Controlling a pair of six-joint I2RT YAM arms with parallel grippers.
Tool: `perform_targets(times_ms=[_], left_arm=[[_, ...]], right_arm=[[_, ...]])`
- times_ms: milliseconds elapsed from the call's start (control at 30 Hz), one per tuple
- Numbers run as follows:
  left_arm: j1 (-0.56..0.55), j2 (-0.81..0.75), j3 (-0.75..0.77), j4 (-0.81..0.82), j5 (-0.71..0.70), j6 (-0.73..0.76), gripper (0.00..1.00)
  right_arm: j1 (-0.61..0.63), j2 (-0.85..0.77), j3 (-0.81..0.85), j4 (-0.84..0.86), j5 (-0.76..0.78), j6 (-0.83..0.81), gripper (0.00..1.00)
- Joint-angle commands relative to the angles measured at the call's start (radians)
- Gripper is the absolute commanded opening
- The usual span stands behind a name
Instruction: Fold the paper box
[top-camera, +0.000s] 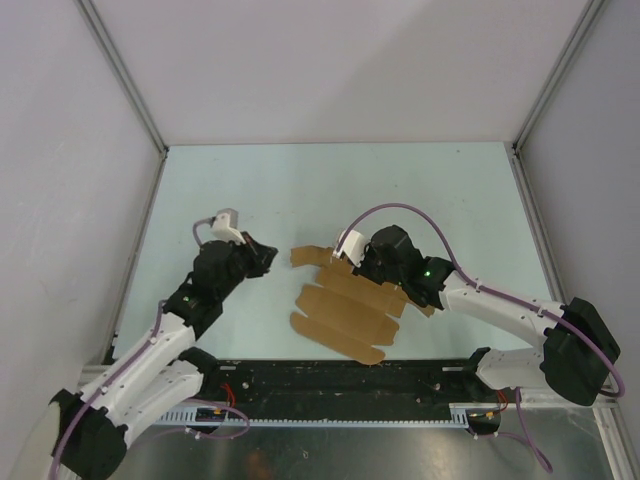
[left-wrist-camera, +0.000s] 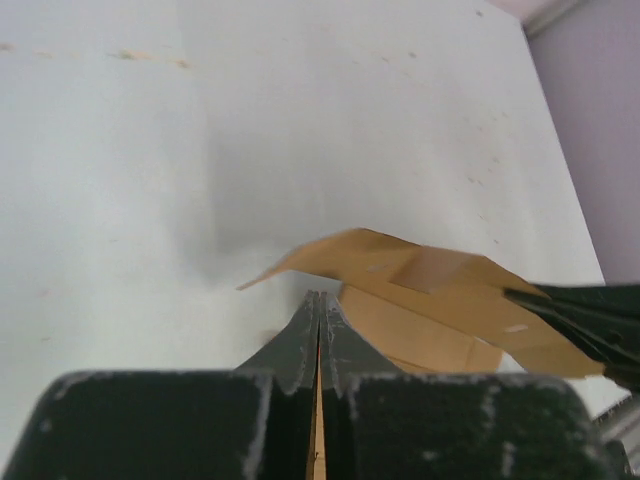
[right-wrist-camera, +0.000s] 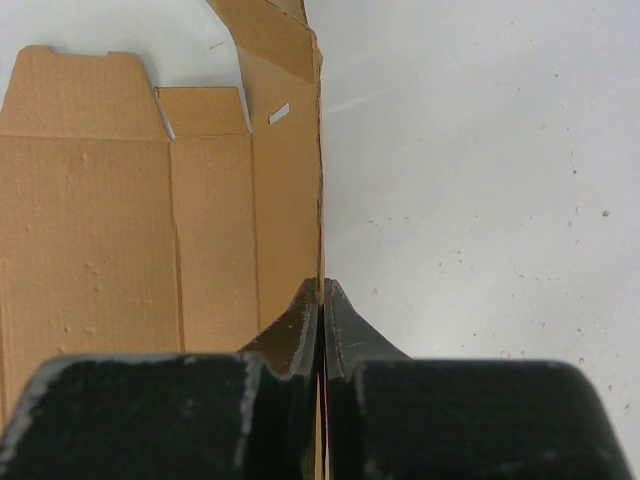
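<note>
1. Left fingers (left-wrist-camera: 295, 350), black, are pressed together with nothing clearly between them. They sit well above the table, tips pointing at the near corner of the sheet; contact is hard to tell.
2. Right fingers (right-wrist-camera: 352, 345), black, are closed and pinch the raised back edge panel of the paper box (top-camera: 345, 310), a flat die-cut sheet of brown kraft cardboard with rounded tab flaps.
3. The paper box lies unfolded on the pale blue-white table (top-camera: 330, 190), near the front edge, between the two arms. Its pinched panel stands up while the rest lies flat.
4. There is open table behind the sheet up to the back wall, and more to the far left and right. Grey-white side walls (top-camera: 60, 150) with metal corner posts (top-camera: 125, 75) close in the area.
5. A small slot cut (right-wrist-camera: 278, 114) shows in the upright panel.
6. In the top view the right arm covers the sheet's right end. The left wrist view cuts the sheet off at the bottom, and the right wrist view cuts it off at the left and top.
</note>
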Motion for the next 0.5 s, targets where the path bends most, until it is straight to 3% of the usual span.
perform_targets(times_ms=[0,467], left_arm=[[0.182,0.014,0.011,-0.017,0.149,-0.027,0.00],[0.235,0.252,0.065,0.017,0.181,0.026,0.00]], right_arm=[[0.006,-0.024,0.002,0.003,0.026,-0.020,0.00],[0.051,-0.016,-0.020,0.057,0.071,-0.083,0.00]])
